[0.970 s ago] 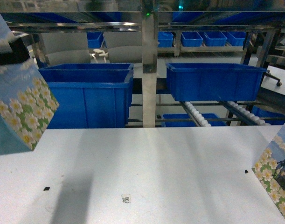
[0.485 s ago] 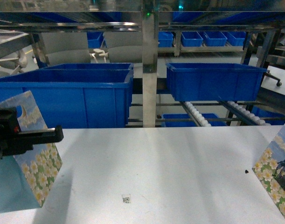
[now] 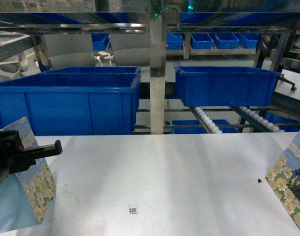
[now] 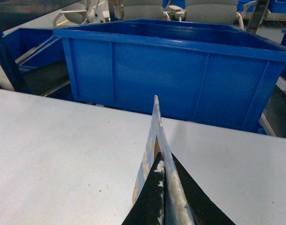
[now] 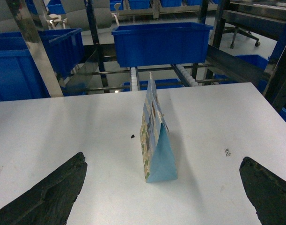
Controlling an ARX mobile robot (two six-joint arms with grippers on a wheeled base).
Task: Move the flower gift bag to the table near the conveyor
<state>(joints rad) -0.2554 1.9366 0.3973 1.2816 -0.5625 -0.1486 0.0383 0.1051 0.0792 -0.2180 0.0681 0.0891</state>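
The left gripper [image 3: 22,152] pinches the top edge of the flower gift bag [image 3: 27,194] at the table's [image 3: 164,182] left end; thin, light paper, best held there.

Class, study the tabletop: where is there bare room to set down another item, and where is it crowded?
The table is bare across its middle, between the left flower bag and the right flower bag, bordered behind by the blue bins. Only a code sticker lies there. The two side edges are occupied.
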